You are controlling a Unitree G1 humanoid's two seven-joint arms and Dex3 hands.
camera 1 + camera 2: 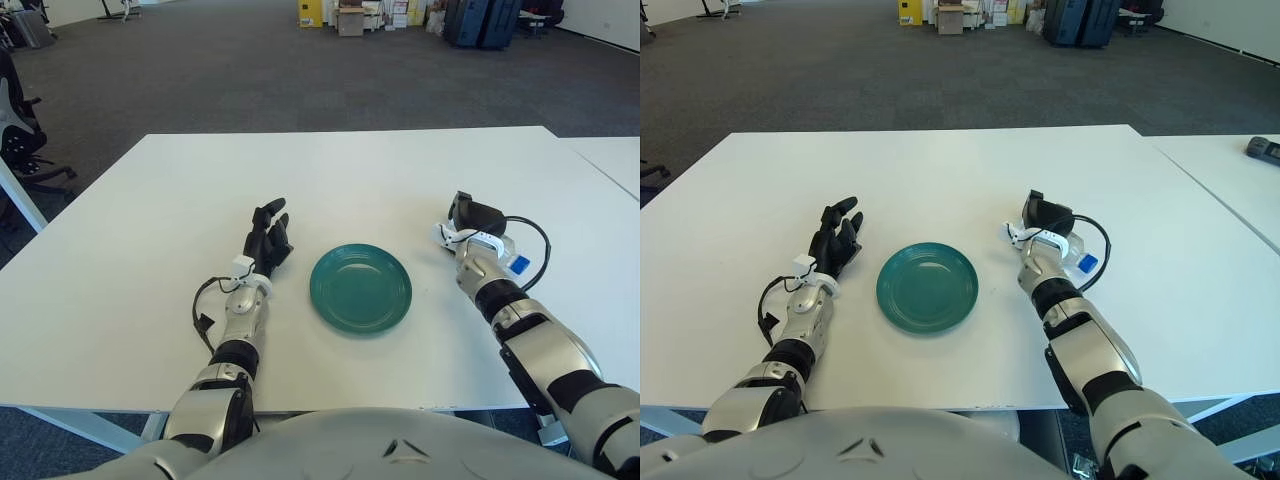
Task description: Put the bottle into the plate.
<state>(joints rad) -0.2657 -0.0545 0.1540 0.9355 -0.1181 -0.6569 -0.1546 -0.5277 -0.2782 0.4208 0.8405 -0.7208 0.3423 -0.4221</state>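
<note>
- The right robot hand (1045, 222) is low over the white bench (350, 170), to the right of the plate, bent over a small object at its wrist side.
- That object looks like the small clear plastic bottle with a blue cap (1078, 255). Only a pale sliver and the blue end show, just beside the wrist and on its outer side. The rest is hidden.
- Whether this robot hand is clasped on the bottle or only beside it cannot be told from either view.
- The round dark-green plate (360, 289) lies flat on the bench between the two arms, near the right robot hand but apart from it, with nothing in it.
- The left robot hand (268, 240) shows just left of the plate, released, with its dark fingers stretched forward and holding nothing.
- Judged from this, the step in hand is the pick-up. The bottle is still outside the plate, so the placing is not yet done.
- The next move probably calls for a sure hold, a small lift, a short carry leftward over the rim, then a gentle set-down at the plate's middle.
</note>
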